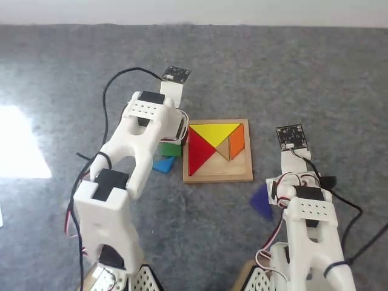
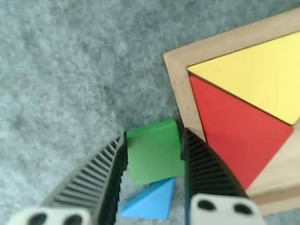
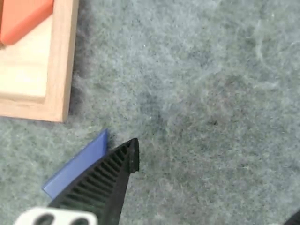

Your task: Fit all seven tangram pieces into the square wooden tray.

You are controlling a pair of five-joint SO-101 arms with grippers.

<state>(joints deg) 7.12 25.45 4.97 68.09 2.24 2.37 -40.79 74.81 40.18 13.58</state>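
Left gripper [image 2: 153, 135] around flat green square [image 2: 152, 161]

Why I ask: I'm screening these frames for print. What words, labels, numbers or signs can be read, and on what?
No text can be read.
No print on the wooden tray, yellow piece, red piece or green piece.
Any markings on the circuit boards at the wrists are too small to read.
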